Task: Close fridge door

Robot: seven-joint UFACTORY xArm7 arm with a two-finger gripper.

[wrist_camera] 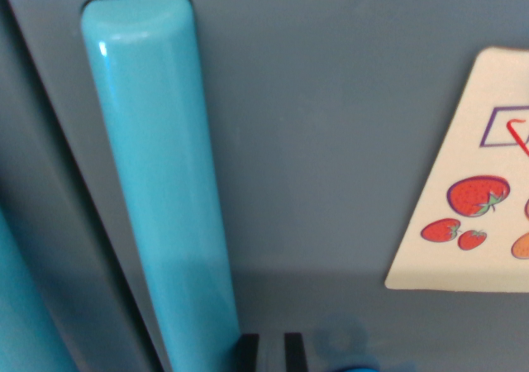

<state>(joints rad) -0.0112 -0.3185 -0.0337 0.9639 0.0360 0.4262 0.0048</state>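
Filling nearly the whole wrist view is the door [331, 140], a flat panel of smooth, matte grey-blue plastic seen from very close. A long turquoise handle [161, 182] runs down it on the view's left, leaning a little so its foot sits further right than its top. It is a rounded bar with a softly domed upper end, glossy enough to carry a thin white glint near the top and a pale sheen along its length. It sits in a shallow recess whose rounded corner frames the upper end.

Left of the handle a dark seam [78, 198] slants down the view, the door's edge against a neighbouring grey panel [33, 215]. A second turquoise curve [25, 322] shows in the bottom left corner, cut off by the frame.

At the right edge a cream card [463, 207] lies flat on the door, its straight sides slanting. It is printed with red strawberries with green leaves, part of an orange fruit and a purple-outlined box crossed by a red line.

Along the bottom edge, just right of the handle's foot, two short black blocks [273, 351] poke into view with a narrow grey gap between them, and a blurred blue bit lies beside them. These may be gripper parts, but I cannot tell how far the gripper is open, or whether it grips anything.
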